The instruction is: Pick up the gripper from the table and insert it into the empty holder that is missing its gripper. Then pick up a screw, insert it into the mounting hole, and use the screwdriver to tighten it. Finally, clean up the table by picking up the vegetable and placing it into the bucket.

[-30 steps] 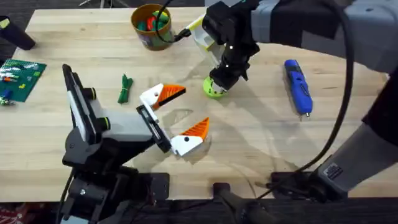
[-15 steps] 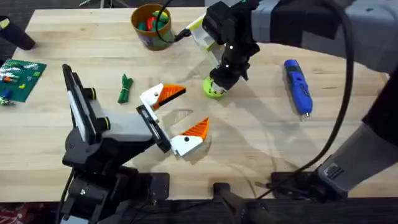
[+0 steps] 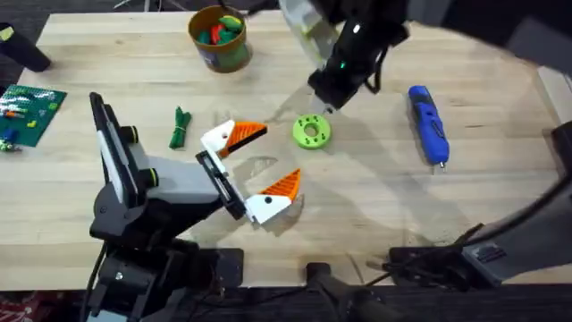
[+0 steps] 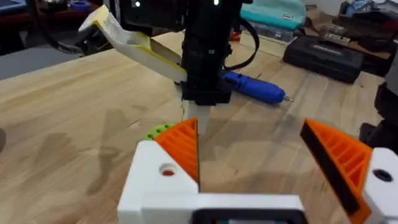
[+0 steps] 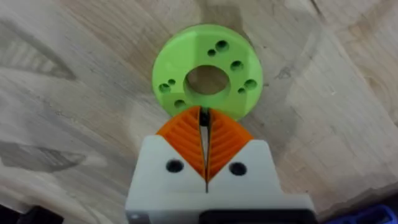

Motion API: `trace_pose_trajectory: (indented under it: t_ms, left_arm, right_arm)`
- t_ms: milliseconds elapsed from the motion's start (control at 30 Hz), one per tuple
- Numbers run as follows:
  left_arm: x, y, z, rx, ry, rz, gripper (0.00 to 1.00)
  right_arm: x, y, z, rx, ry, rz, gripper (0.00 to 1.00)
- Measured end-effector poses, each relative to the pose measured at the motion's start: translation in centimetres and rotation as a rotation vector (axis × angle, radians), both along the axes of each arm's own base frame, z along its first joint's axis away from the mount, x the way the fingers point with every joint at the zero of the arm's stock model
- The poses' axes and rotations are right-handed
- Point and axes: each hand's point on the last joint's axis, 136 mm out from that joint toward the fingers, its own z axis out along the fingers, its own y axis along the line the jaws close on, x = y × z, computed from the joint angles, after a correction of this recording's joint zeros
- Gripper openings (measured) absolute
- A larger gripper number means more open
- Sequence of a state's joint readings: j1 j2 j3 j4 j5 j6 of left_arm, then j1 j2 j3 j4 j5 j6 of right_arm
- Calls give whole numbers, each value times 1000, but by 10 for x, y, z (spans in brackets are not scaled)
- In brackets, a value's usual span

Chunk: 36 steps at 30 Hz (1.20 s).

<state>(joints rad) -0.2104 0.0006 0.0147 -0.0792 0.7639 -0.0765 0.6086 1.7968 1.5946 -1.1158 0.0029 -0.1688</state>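
Right tool (image 5: 204, 134) hangs over the lime disc (image 3: 311, 131), orange pads pressed together, a small dark screw between them. Disc lies flat on the bench (image 3: 375, 206), mid-field. Left tool (image 3: 253, 168) low over the bench, spread wide, empty. Screwdriver (image 3: 428, 123) lies right of the disc. Vegetable (image 3: 180, 126) lies left of the left tool. Bucket (image 3: 217, 38) stands at the far edge, toys inside
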Motion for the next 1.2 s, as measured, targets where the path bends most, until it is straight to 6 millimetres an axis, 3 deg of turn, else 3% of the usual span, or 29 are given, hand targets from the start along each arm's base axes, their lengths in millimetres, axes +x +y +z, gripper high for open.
trace_pose_trajectory:
  t_ms: [467,667,1200]
  left_arm:
    - [0,0,0,0,0,0,989]
    - [0,0,0,0,0,0,989]
    - [0,0,0,0,0,0,989]
  right_arm:
    - [-3,3,94,79,-113,11,7]
    - [-11,24,132,136,-189,80,7]
    - [-71,97,146,191,-247,412,6]
